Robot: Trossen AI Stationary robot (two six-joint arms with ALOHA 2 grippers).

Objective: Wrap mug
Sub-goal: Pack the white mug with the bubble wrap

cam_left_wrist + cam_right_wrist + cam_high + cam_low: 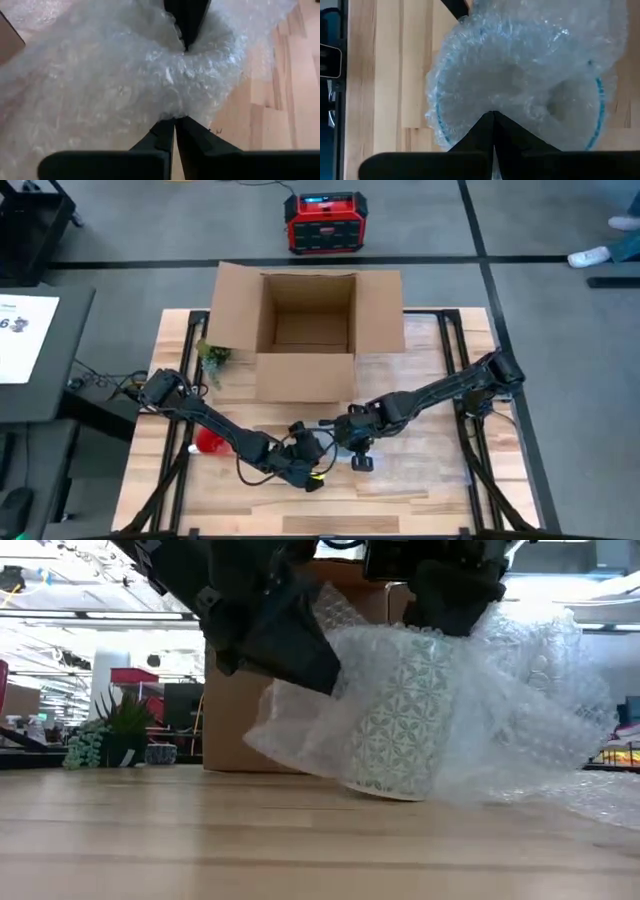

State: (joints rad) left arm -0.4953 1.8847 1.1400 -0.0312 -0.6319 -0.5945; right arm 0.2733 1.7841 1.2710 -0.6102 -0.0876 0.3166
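Note:
A white mug [400,725] with a green pattern stands on the wooden table, draped in a clear sheet of bubble wrap [520,700]. The right wrist view looks down into its mouth through the wrap, and its blue rim [598,95] shows. My left gripper [174,120] is shut on the wrap at the mug's left side [300,650]. My right gripper [493,114] is shut on the wrap over the mug's mouth [450,610]. In the high view both grippers meet at the mug [338,442]. My left gripper pinches a bunched part of the bubble wrap [172,102] between its two fingers, beside the mug's left wall. It comes slanting down from the table's left. The wrap is lifted off the table there; how many layers, I cannot tell. My right gripper comes from above, pointing down, with its shut fingers on the bubble wrap [492,100] at the mug's mouth, near the rim. Whether it pinches the sheet or only presses it in cannot be told. The mug stays on the table under it.
An open cardboard box [305,330] stands behind the mug at the table's far side. A small potted plant [213,358] sits left of the box and a red object [208,442] lies by the left arm. Loose wrap [610,795] spreads to the right.

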